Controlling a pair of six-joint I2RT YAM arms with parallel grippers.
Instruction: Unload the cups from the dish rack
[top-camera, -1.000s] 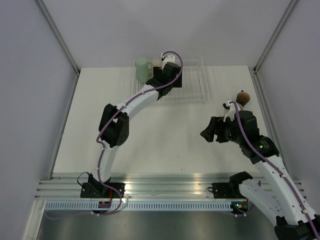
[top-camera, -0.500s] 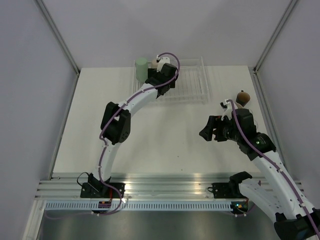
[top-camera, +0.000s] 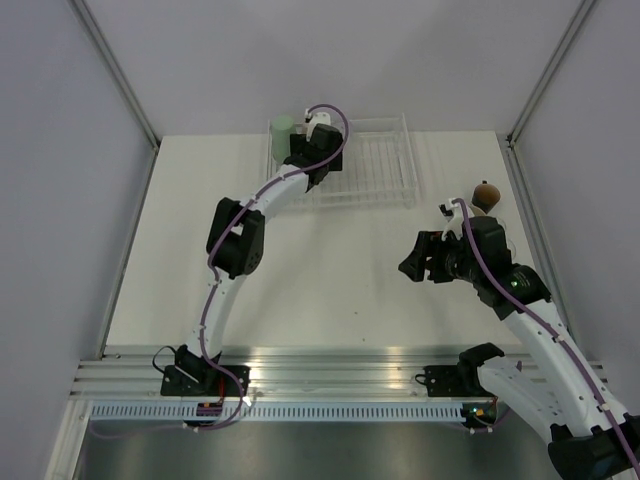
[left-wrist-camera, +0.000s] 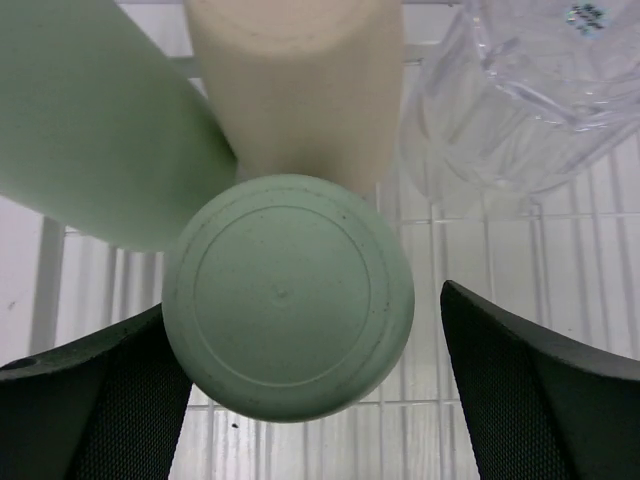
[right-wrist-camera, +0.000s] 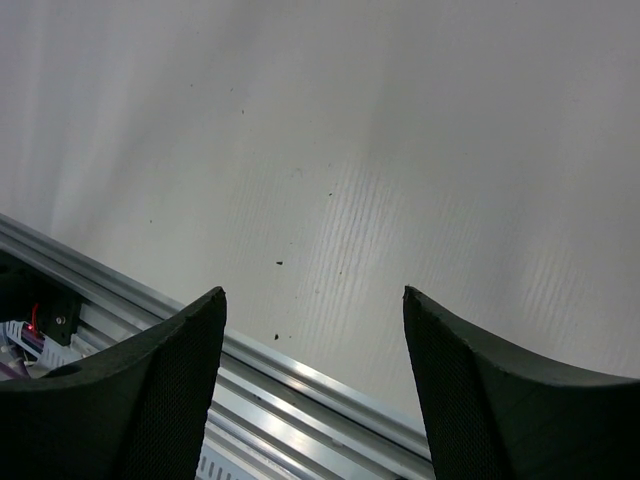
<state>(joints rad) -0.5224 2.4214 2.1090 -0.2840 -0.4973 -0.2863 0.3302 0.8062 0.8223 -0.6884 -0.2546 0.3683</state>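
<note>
Left gripper (left-wrist-camera: 302, 330) wide open, straddling mint green cup (left-wrist-camera: 285, 270), base facing me, not gripping yet; it sits far-left in dish rack (top-camera: 385, 165), crowded by beige cup (left-wrist-camera: 300, 80) and clear cup (left-wrist-camera: 520, 110); closing may knock neighbours, or taper slips; right gripper (right-wrist-camera: 315, 300) open, empty.

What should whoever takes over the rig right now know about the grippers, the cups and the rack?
Left gripper: open, fingers either side of a base-up mint green cup in the dish rack, not clamped.
Right gripper: open, empty, above the table.
Also in the rack, beyond that cup: second mint green cup, beige cup, clear cup.
Done: several cups seen outside the rack.
Left: all four cups in the rack.
</note>
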